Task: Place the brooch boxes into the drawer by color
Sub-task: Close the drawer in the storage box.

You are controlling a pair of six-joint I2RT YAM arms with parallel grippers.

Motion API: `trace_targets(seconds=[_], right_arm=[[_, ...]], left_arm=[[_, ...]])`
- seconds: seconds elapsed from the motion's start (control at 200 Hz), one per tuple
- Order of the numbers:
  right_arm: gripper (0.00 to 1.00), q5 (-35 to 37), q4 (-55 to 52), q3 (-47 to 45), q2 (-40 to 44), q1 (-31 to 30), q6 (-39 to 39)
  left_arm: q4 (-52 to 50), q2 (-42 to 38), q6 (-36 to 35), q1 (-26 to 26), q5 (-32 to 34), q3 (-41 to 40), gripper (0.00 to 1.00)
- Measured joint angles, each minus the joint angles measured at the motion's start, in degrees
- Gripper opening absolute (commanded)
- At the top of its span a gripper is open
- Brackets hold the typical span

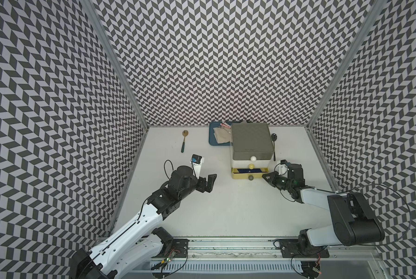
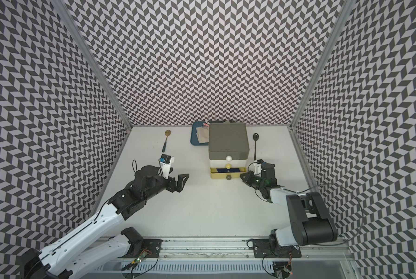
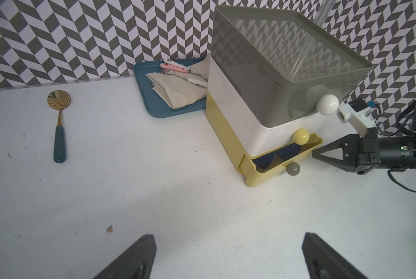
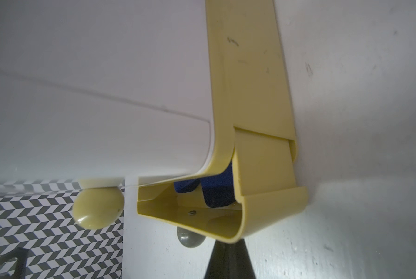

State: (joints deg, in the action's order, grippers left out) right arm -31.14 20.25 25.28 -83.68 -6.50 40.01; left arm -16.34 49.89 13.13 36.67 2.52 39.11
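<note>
The right gripper [image 1: 265, 176], jaws pressed together and holding nothing, points its tip at the right front corner of the yellow bottom drawer [image 1: 236, 176]. That drawer sits just right of centre in both top views, partly pulled out, with navy brooch boxes [image 1: 248, 170] inside; I cannot tell whether the tip touches it. If closing comes next, push near the grey knob [image 1: 250, 178] rather than the corner, so the chest [image 1: 251, 142] does not twist. The left gripper [image 1: 210, 184], spread wide and empty left of centre, could steady it.

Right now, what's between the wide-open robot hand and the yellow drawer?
Nothing: only bare white table lies between the left gripper and the yellow drawer, as both top views show.
</note>
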Motion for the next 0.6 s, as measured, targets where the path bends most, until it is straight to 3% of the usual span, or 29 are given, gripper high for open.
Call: trace_targets(seconds=[0.546,0.601], right_arm=[[0.0,0.17,4.42,4.37,-8.17,-0.02,0.11],[0.12,0.13,4.61,4.17,-8.0,-0.02,0.15]], left_arm=[[0.0,0.42,0.07,-0.09,1.01,0.0,1.0],[0.0,0.39,0.24,-0.09,1.33,0.0,1.0]])
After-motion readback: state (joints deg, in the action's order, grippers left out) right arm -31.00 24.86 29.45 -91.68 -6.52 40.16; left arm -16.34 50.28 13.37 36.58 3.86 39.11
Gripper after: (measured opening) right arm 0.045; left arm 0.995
